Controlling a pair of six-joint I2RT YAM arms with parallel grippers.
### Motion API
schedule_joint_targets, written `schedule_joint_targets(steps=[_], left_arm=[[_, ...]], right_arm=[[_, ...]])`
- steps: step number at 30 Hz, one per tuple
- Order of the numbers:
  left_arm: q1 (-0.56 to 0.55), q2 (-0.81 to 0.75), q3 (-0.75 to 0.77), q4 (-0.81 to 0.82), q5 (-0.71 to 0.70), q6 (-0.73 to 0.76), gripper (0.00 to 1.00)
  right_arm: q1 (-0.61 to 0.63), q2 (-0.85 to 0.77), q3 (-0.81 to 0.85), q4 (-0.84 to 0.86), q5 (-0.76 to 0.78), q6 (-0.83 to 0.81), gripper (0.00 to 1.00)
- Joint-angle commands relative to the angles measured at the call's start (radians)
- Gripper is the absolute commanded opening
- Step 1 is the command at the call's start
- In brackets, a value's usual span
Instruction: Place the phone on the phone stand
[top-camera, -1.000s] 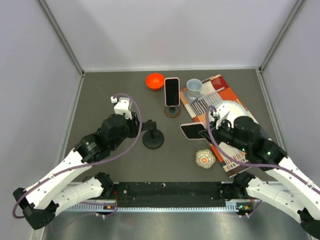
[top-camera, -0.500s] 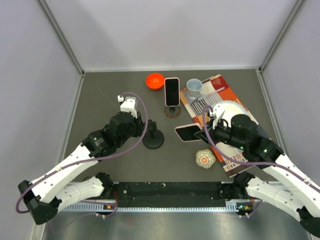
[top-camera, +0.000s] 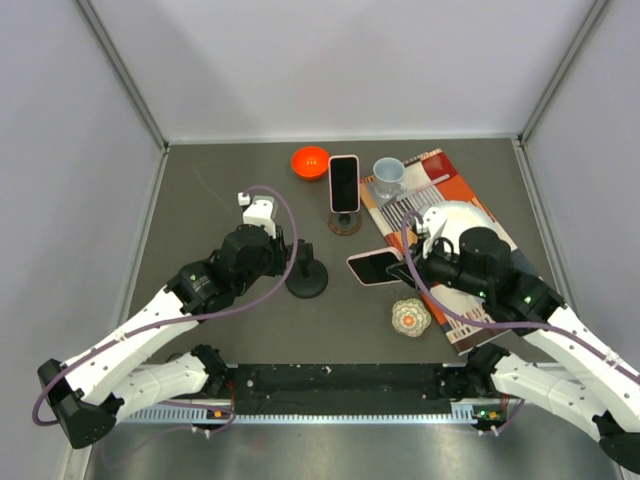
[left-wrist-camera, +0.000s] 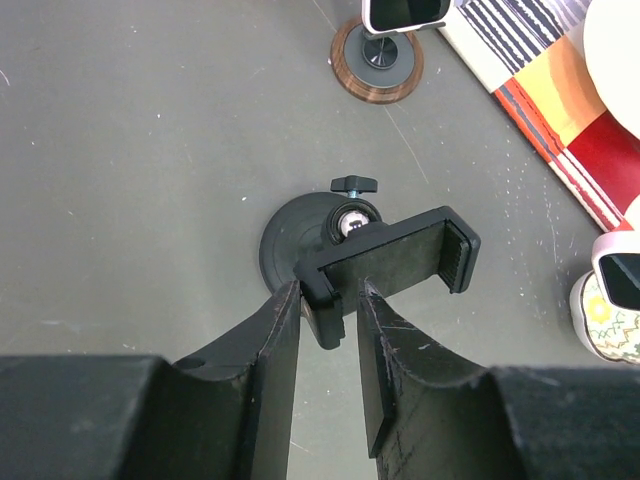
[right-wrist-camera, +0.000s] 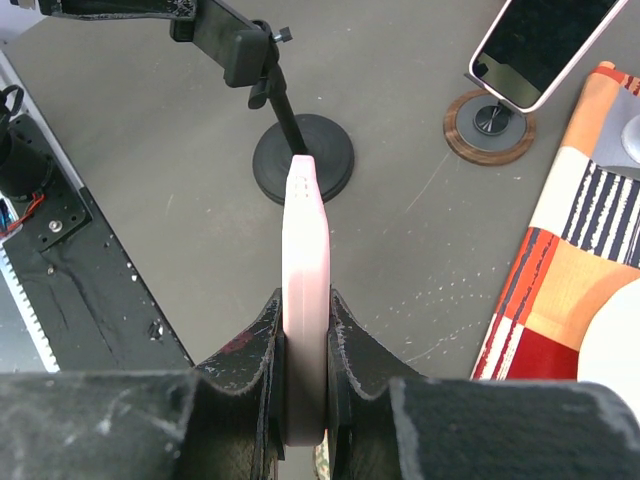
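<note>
**Q:** Where is the phone (top-camera: 375, 267)?
**A:** It is off the surface (top-camera: 220, 190), carried by the right arm (top-camera: 520, 300). The right jaws are closed on its right-hand end, one on each flat face. The top view shows its dark screen and pink rim. The right wrist view shows it edge-on between the jaws.

**Q:** And the stand (top-camera: 306, 278)?
**A:** It is black, with a round base resting on the surface near the middle. A thin stem rises from the base to a clamp bracket (left-wrist-camera: 390, 265). The phone hangs just right of the stand and is not touching it.

**Q:** What are the left jaws doing?
**A:** They are part open, closing around one end of the clamp bracket. The bracket's other end points towards the phone.

**Q:** What lies around them?
**A:** Behind the stand, a second phone (top-camera: 344, 184) stands upright on a wooden-based holder (top-camera: 345, 222). A red bowl (top-camera: 310, 161) sits just left of it. To the right, a striped mat (top-camera: 440, 175) carries a cup (top-camera: 389, 173) and a white dish (top-camera: 455, 215). A small patterned ball (top-camera: 410, 317) rests near the front, beside the mat's edge and below the phone.
</note>
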Motion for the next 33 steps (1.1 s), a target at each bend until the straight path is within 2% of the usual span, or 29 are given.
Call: schedule_joint_targets(steps=[1,10,14,19,21,22,25,28,33], left_arm=[[-0.003,-0.001,-0.004,0.009,0.025,-0.007,0.34],[-0.002,0.008,-0.010,0.009,0.021,0.015,0.31],[-0.003,0.010,-0.016,0.007,0.010,0.019,0.36],[-0.003,0.011,-0.021,0.009,0.007,0.032,0.36],[-0.003,0.010,-0.025,0.007,-0.004,0.047,0.31],[-0.003,0.010,-0.027,0.010,-0.007,0.058,0.22],[-0.002,-0.003,-0.044,0.029,-0.007,0.116,0.07],[-0.003,-0.032,-0.076,0.076,0.053,0.256,0.00],[-0.001,-0.072,-0.094,0.124,0.209,0.421,0.00]], right_arm=[[0.003,-0.004,0.034,0.130,-0.031,0.004,0.00],[0.003,0.009,0.034,0.137,-0.051,0.013,0.00],[0.003,0.009,0.035,0.138,-0.055,0.016,0.00],[0.003,0.014,0.038,0.141,-0.059,0.018,0.00],[0.003,0.022,0.040,0.142,-0.065,0.021,0.00],[0.003,0.023,0.043,0.144,-0.079,0.018,0.00],[0.003,0.061,0.066,0.147,-0.170,-0.011,0.00],[0.006,0.114,0.092,0.154,-0.333,-0.103,0.00],[0.046,0.241,0.176,0.130,-0.563,-0.266,0.00]])
